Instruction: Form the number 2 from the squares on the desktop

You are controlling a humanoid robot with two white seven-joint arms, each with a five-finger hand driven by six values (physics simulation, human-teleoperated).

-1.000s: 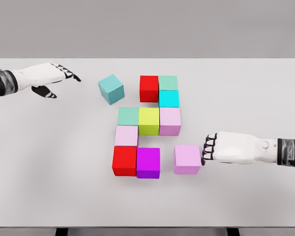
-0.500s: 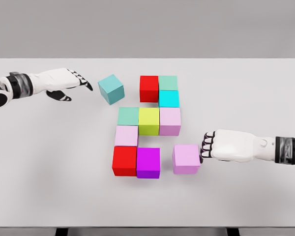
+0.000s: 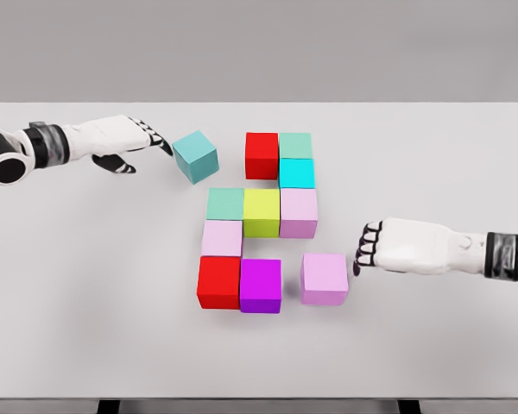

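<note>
Coloured cubes lie on the white table point(image 3: 432, 155). A red cube point(image 3: 261, 155), a green cube point(image 3: 295, 145) and a cyan cube point(image 3: 297, 173) form the top. Below run a green point(image 3: 225, 204), a yellow-green point(image 3: 262, 212) and a pink cube point(image 3: 299, 212). Then come a pale pink cube point(image 3: 222, 238), a red cube point(image 3: 218, 282) and a magenta cube point(image 3: 261, 285). A loose pink cube point(image 3: 324, 279) sits just right of the magenta one. My right hand point(image 3: 367, 248) is curled, a little right of it, apart. A tilted teal cube point(image 3: 195, 156) lies at upper left, with my left hand point(image 3: 155, 140) flat, fingertips at its left face.
Wide bare table lies to the left, to the right and in front of the cubes. The table's front edge runs along the bottom of the view.
My left hand has moved right until its fingertips reach the teal cube. The loose pink cube slid slightly left toward the magenta one, and my right hand has drawn back from it.
</note>
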